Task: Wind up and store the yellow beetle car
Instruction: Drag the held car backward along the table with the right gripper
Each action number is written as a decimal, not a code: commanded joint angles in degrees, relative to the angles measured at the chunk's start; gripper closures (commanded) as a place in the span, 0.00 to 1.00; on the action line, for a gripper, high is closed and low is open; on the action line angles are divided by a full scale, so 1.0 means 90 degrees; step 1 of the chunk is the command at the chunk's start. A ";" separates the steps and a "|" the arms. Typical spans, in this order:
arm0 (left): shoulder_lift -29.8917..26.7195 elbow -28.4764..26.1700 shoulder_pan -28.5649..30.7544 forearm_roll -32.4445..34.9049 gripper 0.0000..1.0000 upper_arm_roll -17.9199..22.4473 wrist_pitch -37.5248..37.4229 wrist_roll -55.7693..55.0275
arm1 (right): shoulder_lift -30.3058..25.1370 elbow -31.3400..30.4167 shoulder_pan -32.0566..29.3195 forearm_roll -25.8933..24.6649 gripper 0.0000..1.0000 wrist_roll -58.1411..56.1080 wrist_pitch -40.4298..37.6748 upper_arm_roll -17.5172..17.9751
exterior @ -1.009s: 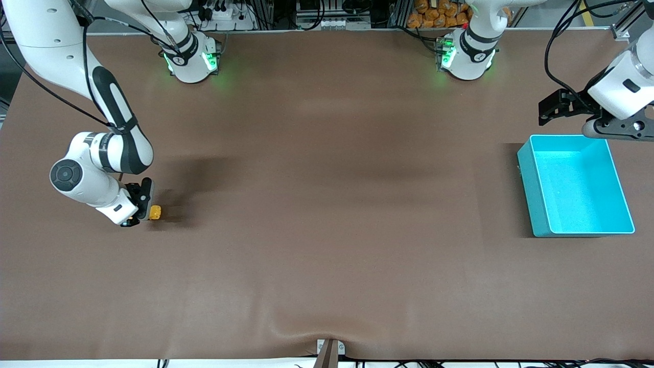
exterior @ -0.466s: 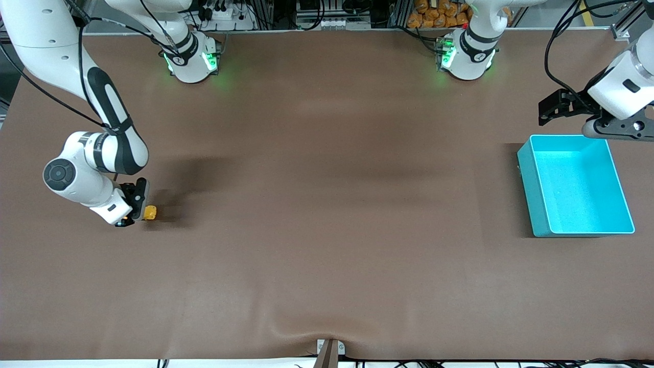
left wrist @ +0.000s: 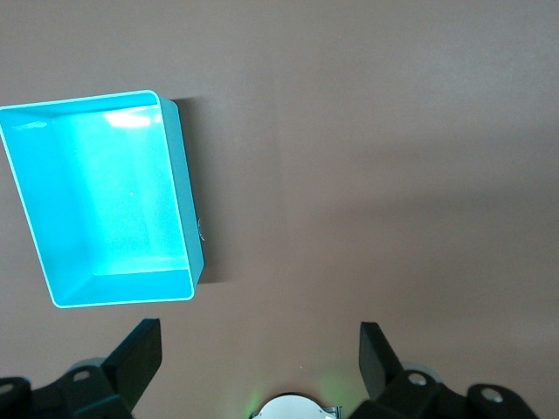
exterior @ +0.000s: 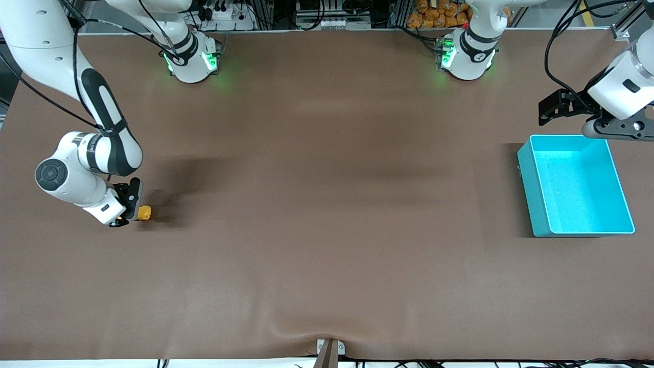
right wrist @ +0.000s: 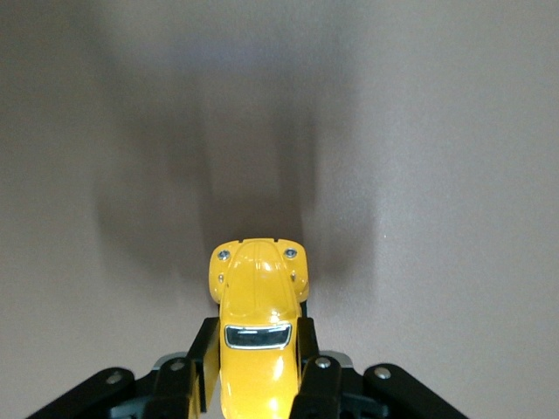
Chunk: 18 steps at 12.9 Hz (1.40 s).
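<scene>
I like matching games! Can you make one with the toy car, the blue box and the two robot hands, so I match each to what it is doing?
Things:
1. yellow car
2. turquoise bin
3. left gripper
4. right gripper

States:
A. open, up above the table by the bin
B. shut on the car, low at the table
C. clamped between two black fingers
D. empty, at the left arm's end of the table

Pairs: 1-C, 2-D, 3-A, 4-B

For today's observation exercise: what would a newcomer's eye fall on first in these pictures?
First, the yellow beetle car, pinched at its sides by the shut right gripper, low at the right arm's end of the table. Next, the turquoise bin at the left arm's end, with nothing in it; the open left gripper waits beside the bin.
</scene>
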 commanded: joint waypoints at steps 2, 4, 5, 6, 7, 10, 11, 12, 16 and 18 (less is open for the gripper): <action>-0.0015 0.0007 -0.0030 -0.0025 0.00 0.0022 -0.0008 -0.0051 | 0.0360 0.0267 -0.0238 0.0038 0.65 -0.0286 0.0091 0.0053; -0.0015 0.0017 -0.0030 -0.0025 0.00 0.0022 -0.0008 -0.0051 | 0.0389 0.0287 -0.0345 0.0048 0.65 -0.0383 0.0091 0.0053; -0.0015 0.0017 -0.0030 -0.0025 0.00 0.0032 0.0002 -0.0051 | 0.0389 0.0287 -0.0385 0.0048 0.65 -0.0393 0.0091 0.0053; -0.0006 0.0017 -0.0030 -0.0025 0.00 0.0022 -0.0008 -0.0051 | 0.0389 0.0287 -0.0433 0.0048 0.65 -0.0393 0.0091 0.0053; 0.0024 0.0017 -0.0039 -0.0025 0.00 0.0022 -0.0008 -0.0051 | 0.0399 0.0307 -0.0482 0.0038 0.65 -0.0393 0.0091 0.0053; 0.0034 0.0027 -0.0030 -0.0025 0.00 0.0022 0.0002 -0.0081 | 0.0496 0.0423 -0.0628 0.0048 0.65 -0.0588 0.0091 0.0053; 0.0034 0.0027 -0.0030 -0.0035 0.00 0.0022 0.0002 -0.0090 | 0.0525 0.0453 -0.0668 0.0048 0.65 -0.0637 0.0091 0.0053; 0.0034 0.0027 -0.0030 -0.0035 0.00 0.0022 0.0002 -0.0090 | 0.0526 0.0473 -0.0707 0.0048 0.65 -0.0657 0.0081 0.0053; 0.0034 0.0036 -0.0010 -0.0035 0.00 0.0022 0.0002 -0.0090 | 0.0584 0.0560 -0.0863 0.0048 0.65 -0.0862 0.0081 0.0053; 0.0034 0.0037 -0.0010 -0.0035 0.00 0.0032 0.0002 -0.0090 | 0.0633 0.0599 -0.0951 0.0058 0.65 -0.0979 0.0081 0.0053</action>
